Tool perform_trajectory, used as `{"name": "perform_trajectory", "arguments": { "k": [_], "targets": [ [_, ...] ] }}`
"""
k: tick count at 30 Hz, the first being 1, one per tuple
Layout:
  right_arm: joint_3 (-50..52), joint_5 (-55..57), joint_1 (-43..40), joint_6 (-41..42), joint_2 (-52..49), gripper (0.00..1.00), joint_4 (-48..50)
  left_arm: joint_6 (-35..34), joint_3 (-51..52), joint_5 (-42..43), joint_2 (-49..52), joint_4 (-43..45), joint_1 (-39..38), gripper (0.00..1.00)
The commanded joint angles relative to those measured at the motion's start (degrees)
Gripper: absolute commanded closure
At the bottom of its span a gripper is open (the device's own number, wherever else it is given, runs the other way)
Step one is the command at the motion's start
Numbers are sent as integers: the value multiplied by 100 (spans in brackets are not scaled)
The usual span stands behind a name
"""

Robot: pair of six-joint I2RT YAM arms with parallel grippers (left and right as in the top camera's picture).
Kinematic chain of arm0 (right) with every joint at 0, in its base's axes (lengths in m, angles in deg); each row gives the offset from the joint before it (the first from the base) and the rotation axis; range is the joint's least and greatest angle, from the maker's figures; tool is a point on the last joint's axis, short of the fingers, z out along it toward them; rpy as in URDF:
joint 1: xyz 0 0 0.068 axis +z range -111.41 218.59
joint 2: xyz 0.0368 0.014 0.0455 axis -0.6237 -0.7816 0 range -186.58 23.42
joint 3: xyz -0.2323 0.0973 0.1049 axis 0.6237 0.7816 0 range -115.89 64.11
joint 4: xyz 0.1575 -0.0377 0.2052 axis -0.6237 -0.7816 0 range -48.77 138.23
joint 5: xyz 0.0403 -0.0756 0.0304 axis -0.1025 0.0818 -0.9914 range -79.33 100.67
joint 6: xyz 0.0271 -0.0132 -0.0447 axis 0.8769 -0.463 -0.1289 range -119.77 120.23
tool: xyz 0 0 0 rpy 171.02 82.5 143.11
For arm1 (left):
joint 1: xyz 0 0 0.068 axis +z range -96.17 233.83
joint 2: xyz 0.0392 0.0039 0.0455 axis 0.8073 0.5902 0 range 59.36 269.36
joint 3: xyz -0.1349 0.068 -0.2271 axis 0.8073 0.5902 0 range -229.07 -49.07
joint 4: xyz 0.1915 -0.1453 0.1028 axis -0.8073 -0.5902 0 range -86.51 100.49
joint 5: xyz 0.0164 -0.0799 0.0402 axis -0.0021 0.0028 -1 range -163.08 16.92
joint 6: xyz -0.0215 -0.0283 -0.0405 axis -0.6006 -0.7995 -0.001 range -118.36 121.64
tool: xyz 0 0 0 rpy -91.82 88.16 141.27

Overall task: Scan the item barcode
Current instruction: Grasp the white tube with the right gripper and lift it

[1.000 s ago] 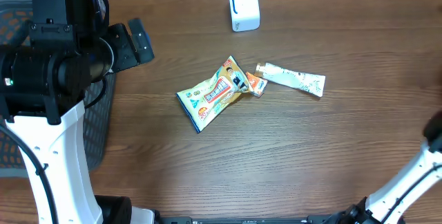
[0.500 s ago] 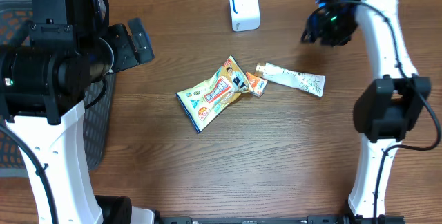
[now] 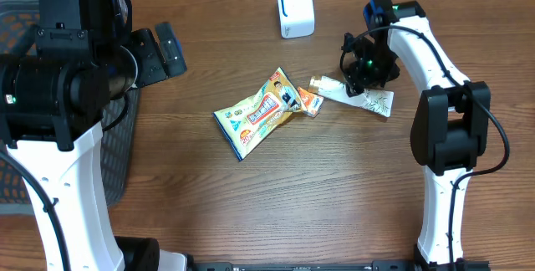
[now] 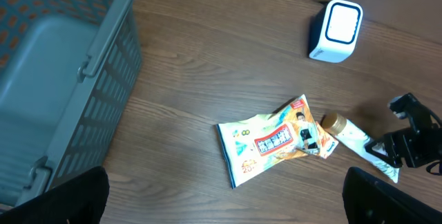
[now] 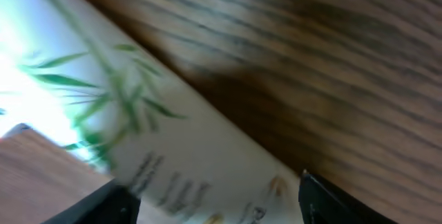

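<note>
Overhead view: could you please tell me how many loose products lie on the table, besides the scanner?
3: a snack pouch near the centre, an orange packet touching its right end, and a white tube beside that, beneath the right gripper. The basket may hide more.

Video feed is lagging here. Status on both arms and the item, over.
Left gripper jaws open, idle near basket. Right gripper jaws open, low over white tube, no grip seen. Snack pouch crowds the tube's cap end.
</note>
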Motion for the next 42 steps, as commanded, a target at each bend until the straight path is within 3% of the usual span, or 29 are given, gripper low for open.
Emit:
{"name": "perform_trajectory", "arguments": {
  "k": [1,6,14,26,30,37,42],
  "targets": [
    [232,50,-4,-184,68,39,223,50,-11,-70,7,7,7,0],
    [345,-76,101,20,68,42,216,50,-11,-72,7,7,7,0],
    [105,-50,149,1803,72,34,-234,50,-11,-72,7,7,7,0],
    [-256,98,317,1952,70,32,286,48,-11,-72,7,7,7,0],
    [-186,750,424,2124,70,33,507,48,-11,-72,7,7,7,0],
    [118,1027,466,2249,70,44,608,50,-11,-72,7,7,7,0],
    [203,949,466,2518,70,68,592,48,-11,-72,7,7,7,0]
  ]
}}
